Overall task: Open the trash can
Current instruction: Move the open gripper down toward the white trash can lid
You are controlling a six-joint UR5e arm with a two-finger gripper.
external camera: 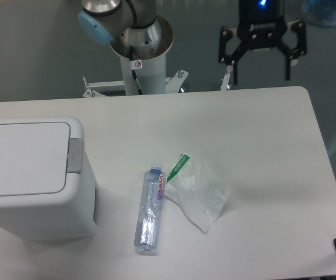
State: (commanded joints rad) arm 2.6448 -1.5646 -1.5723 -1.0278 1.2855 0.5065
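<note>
Trash can (pixel 31 175) lid flat and closed, nothing done yet; it sits well away from my gripper (pixel 261 61), down at the table's opposite end. My fingers are spread apart, holding nothing. Button strip (pixel 74 155) untouched.

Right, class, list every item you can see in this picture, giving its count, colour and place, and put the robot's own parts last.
trash can: one, white with a grey button strip, lid shut, left end of the table
plastic bottle: one, clear with a blue cap, lying on its side at table centre
plastic bag: one, clear with a green strip, crumpled, right of the bottle
table: one, white
arm base: one, grey and pale blue, behind the table's far edge
end effector: one, black, open, above the table's far right edge
</note>
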